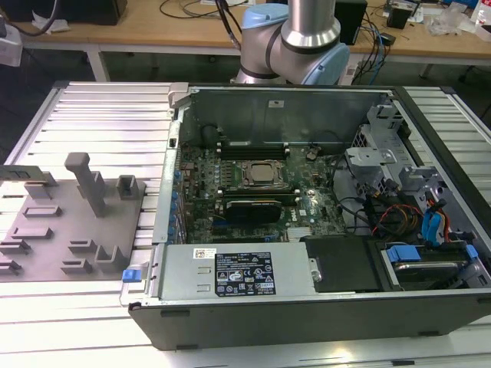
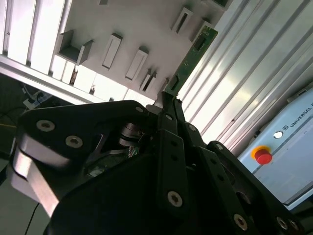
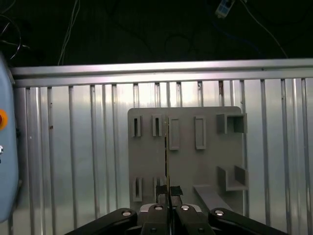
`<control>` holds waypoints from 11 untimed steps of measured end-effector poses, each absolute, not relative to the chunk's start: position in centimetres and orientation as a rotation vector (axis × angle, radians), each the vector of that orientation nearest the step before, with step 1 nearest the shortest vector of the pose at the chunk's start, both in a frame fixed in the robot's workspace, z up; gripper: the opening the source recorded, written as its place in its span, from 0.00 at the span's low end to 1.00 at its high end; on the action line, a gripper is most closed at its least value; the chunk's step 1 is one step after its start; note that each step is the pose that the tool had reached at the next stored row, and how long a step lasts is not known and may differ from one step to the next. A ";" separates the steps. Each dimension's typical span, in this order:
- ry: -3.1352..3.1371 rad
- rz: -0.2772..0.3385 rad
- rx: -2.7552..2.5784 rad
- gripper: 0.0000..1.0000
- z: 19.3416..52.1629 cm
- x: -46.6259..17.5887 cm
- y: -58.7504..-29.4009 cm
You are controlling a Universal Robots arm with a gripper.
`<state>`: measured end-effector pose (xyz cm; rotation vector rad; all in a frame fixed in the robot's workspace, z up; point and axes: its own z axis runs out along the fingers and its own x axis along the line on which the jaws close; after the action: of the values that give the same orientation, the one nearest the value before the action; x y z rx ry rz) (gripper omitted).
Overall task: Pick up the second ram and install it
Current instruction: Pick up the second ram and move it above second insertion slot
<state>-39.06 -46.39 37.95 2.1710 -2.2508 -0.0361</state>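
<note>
Second ram (image 2: 191, 58): long narrow green board w/ small dark chips, seen edge-on in the first wrist view. Gripper (image 2: 169, 100) is clamped on one end of it, the rest projecting past the fingertips, over the gray slotted plate (image 3: 186, 171). Open computer case (image 1: 268, 322) holds motherboard (image 1: 307, 203), processor socket (image 1: 259, 174), black-shrouded card (image 1: 249, 208) just beside the socket.

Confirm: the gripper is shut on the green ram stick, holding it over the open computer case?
No. The gripper is shut on the green ram stick, but holds it over the grey holder plate instead, as the first wrist view shows.
</note>
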 end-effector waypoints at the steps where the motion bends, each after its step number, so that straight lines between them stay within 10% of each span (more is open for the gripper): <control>1: -2.251 -0.036 2.171 0.13 38.1 -39.1 -46.4; 11: -2.229 -0.051 2.193 0.13 39.7 -39.0 -46.0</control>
<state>-39.01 -45.99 39.73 2.1931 -2.2291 -0.0506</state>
